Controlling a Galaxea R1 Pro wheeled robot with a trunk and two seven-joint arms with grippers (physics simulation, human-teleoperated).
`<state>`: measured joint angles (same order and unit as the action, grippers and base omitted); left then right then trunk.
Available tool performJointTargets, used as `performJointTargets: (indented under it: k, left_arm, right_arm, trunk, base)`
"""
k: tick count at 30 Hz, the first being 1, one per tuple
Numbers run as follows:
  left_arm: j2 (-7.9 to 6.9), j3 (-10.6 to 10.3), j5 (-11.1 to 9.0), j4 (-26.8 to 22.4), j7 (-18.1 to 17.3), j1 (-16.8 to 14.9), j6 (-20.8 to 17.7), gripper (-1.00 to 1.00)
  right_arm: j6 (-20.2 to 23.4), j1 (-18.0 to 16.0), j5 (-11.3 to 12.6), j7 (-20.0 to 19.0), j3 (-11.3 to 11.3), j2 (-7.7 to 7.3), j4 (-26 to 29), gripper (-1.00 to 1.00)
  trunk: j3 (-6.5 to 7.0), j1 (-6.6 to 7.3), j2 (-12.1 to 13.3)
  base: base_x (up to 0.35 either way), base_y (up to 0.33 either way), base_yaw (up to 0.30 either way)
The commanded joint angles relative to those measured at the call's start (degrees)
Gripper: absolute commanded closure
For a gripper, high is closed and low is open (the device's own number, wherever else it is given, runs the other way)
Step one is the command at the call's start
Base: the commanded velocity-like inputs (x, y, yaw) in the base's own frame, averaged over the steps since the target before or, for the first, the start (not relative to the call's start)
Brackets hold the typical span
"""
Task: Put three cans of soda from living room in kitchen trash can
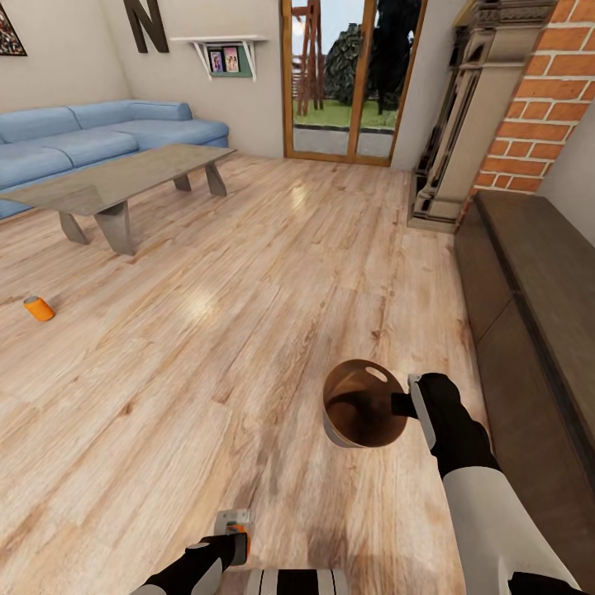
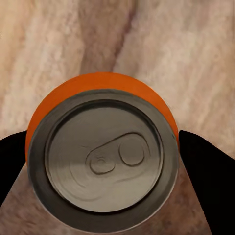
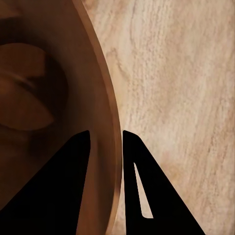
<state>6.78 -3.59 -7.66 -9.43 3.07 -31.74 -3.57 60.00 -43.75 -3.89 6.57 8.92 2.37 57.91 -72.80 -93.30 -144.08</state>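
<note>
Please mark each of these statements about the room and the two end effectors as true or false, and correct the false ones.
1. The left end effector grips an orange can. True.
2. The right end effector clamps the bin's wall. True.
3. A second orange can stands on the low table. False: it lies on the wooden floor.
4. The sofa is red. False: it is light blue.
5. A can already lies inside the bin. False: its inside looks empty.
</note>
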Motion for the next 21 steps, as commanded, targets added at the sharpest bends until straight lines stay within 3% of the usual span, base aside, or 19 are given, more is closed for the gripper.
performJointTargets:
  k: [1,21]
  left_arm:
    - [-0.01,0.07,0.15,0.02,0.07,0.01,0.02,1.00]
    - [-0.01,-0.01,0.18,-0.05,0.15,0.01,0.11,1.00]
  right_arm:
    - [0.00,-0.02,0.90,-0.06,0.00,0.00,0.01,1.00]
    - [0.00,0.00,0.90,-0.06,-0.05,-0.12,-0.11,1.00]
  trunk:
    - [0.00,0.00,0.00]
    - [3.99,0.47,0.24]
  base:
    - [0.000,0.000,0.000]
    - [0.000,0.000,0.000]
